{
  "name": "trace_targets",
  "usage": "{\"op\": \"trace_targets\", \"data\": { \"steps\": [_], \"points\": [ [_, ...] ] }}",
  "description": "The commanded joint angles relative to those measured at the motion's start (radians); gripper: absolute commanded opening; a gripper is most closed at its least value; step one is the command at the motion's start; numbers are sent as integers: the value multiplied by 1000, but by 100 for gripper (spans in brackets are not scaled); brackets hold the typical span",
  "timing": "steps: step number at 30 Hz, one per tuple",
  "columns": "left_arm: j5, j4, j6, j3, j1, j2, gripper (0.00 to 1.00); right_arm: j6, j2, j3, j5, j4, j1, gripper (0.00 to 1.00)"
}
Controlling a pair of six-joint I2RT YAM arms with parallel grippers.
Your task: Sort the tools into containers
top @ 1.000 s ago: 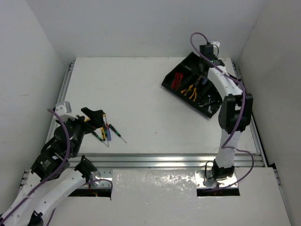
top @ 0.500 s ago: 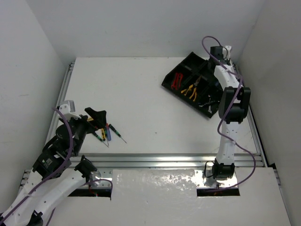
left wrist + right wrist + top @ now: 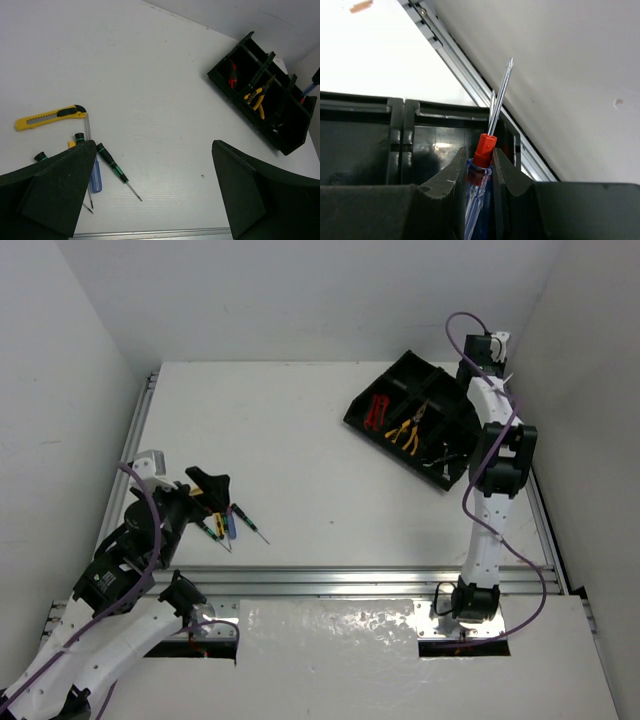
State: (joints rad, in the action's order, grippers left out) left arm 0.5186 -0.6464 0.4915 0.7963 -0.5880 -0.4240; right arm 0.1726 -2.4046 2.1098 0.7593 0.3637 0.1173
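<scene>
The right hand (image 3: pixel 480 172), clamped on a screwdriver (image 3: pixel 484 146), has been carried toward 3 o'clock above the tray (image 3: pixel 383 383). The left hand (image 3: pixel 152 150) is held open.

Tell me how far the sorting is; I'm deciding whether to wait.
Done: red-handled pliers and yellow-handled pliers lie in the tray. In hand: the right claw grips a blue screwdriver at the tray. Left: screwdrivers and a yellow utility knife on the table, by the open left claw.

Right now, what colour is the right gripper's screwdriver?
The screwdriver is clear blue with a red collar, best seen in the right wrist view.
</scene>
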Motion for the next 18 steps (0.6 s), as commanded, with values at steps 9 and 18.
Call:
{"op": "trace_targets", "data": {
  "steps": [9, 18],
  "points": [
    [-5, 44, -18, 1, -3, -67, 100, 19, 27, -11, -38, -25, -5, 73],
    [27, 36, -4, 3, -1, -123, 100, 142, 186, -46, -198, 87, -105, 90]
  ]
}}
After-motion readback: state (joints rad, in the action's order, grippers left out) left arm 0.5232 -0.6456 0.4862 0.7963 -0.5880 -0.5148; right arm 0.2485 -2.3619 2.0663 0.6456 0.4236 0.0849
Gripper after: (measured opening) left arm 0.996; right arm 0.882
